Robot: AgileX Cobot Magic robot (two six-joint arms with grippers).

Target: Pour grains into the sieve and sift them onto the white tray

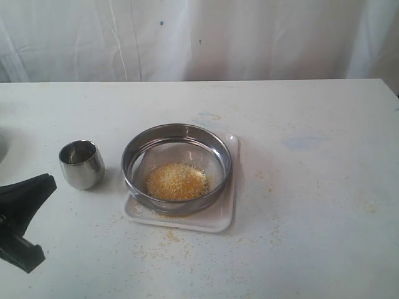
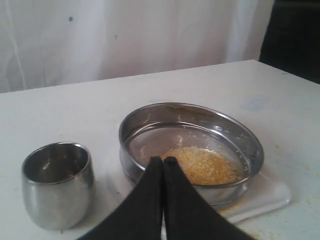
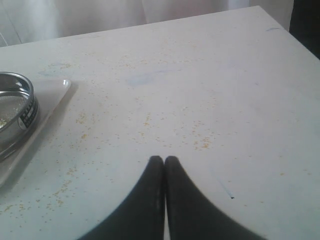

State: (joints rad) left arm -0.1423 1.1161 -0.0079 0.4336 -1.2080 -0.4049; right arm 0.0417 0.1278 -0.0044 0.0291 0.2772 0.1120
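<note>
A heap of yellow grains (image 1: 176, 181) (image 2: 205, 165) lies on the mesh of the round steel sieve (image 1: 176, 167) (image 2: 190, 145). The sieve rests on the white tray (image 1: 219, 218) (image 2: 265, 197) (image 3: 47, 95) in the middle of the table. A small steel cup (image 1: 81, 164) (image 2: 57, 182) stands upright to the sieve's left, with nothing visible inside. My left gripper (image 1: 47, 184) (image 2: 163, 160) is shut and holds nothing, hovering at the front left, apart from cup and sieve. My right gripper (image 3: 163, 159) is shut and empty over bare table right of the tray; the exterior view does not show it.
Loose grains are scattered on the white table (image 1: 312, 187) in front of and to the right of the tray. A white curtain (image 1: 199, 37) hangs behind the table's far edge. The sieve's rim (image 3: 20, 107) shows in the right wrist view.
</note>
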